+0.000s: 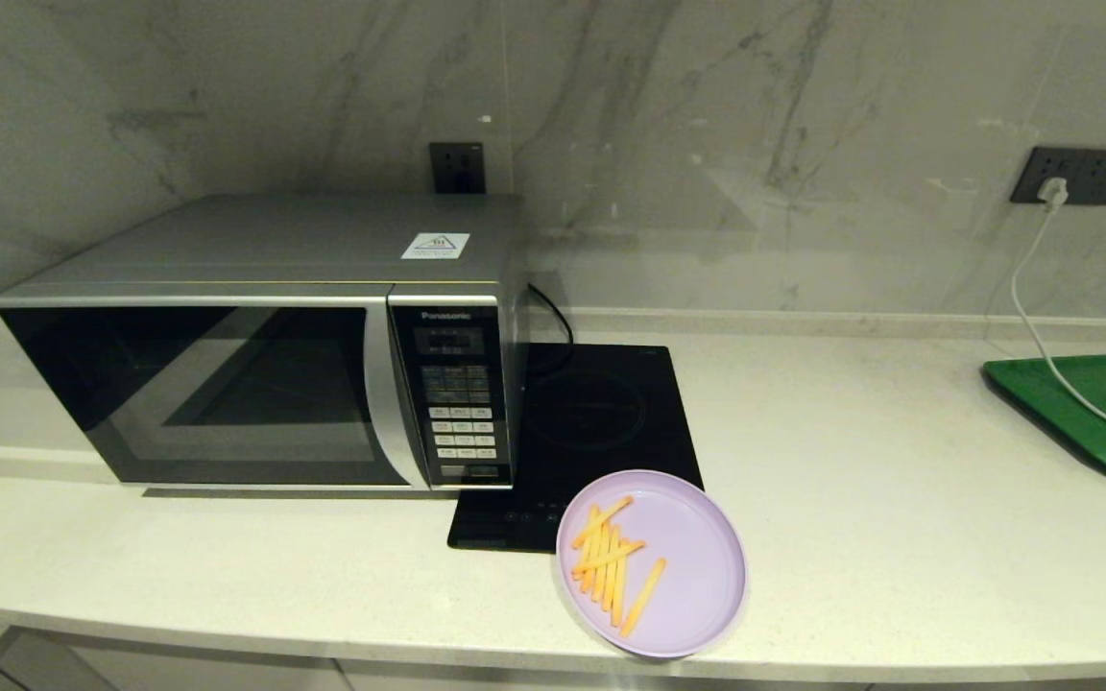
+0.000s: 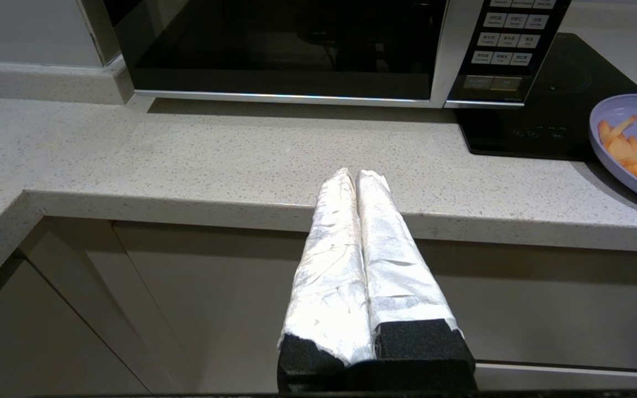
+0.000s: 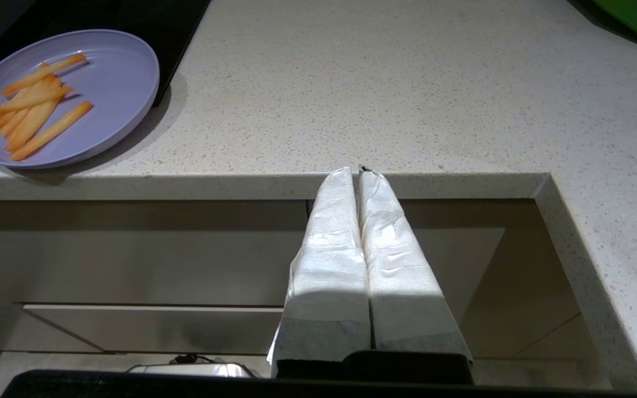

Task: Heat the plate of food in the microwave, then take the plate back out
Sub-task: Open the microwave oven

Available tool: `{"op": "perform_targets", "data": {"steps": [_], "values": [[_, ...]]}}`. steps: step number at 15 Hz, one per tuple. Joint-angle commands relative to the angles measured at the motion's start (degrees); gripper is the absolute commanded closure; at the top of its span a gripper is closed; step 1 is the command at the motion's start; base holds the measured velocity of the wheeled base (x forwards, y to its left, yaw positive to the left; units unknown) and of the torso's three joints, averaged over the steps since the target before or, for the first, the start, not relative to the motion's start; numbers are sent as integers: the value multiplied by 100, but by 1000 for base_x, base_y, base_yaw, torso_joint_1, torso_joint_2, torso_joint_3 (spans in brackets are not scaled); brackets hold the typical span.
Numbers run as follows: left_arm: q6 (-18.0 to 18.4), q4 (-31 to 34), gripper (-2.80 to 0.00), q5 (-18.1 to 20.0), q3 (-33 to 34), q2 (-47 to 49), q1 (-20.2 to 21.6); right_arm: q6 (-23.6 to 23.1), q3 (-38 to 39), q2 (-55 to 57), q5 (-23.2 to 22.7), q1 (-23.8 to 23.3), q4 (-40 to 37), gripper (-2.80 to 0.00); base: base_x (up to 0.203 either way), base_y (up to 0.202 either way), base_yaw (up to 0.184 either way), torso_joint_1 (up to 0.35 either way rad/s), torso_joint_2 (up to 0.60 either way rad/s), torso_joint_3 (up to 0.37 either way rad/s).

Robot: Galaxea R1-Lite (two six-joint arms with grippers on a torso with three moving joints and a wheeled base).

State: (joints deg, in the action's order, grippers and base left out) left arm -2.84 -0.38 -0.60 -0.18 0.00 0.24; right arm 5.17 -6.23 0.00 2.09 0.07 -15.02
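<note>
Right, nothing is underway yet, by the look of it. Over on the left sits the microwave point(image 1: 255, 345), door shut flat, dark glass facing out, keypad at its right-hand end. Just beside it lies the black induction hob point(image 1: 591, 422), and the plate of food point(image 1: 651, 561) rests near the counter's point(image 1: 899, 499) front edge, its far rim overlapping the hob's near corner, fries heaped on its left half. Far right, a green tray point(image 1: 1091, 413) with a white cable trailing over it.

The left gripper point(image 2: 356, 176) hangs below the counter edge in front of the microwave, fingers clenched together, holding nothing. The right gripper point(image 3: 355, 172) does the same further right, pressed closed and empty, with the plate off to its side.

So the opening step is in hand: that door has to come open before the plate goes anywhere, and the left gripper looks best placed for it.

The head view shows neither arm at all; only the wrist views reveal the grippers.
</note>
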Motion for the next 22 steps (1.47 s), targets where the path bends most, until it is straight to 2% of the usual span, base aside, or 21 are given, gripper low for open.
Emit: {"op": "perform_targets", "data": {"steps": [1,18,20,22], "values": [[-6,-6,0,-2,1,9,2,2,-1,1,2,1,-10,0,0,0,0,0,0,0],[-5,-6,0,-2,1,9,2,2,-1,0,2,1,-10,0,0,0,0,0,0,0],[208,-69,0,71,-75,9,2,2,-1,0,2,1,-10,0,0,0,0,0,0,0],[565,-60,0,422,-633,47,-15,2,-1,0,2,1,-10,0,0,0,0,0,0,0]]}}
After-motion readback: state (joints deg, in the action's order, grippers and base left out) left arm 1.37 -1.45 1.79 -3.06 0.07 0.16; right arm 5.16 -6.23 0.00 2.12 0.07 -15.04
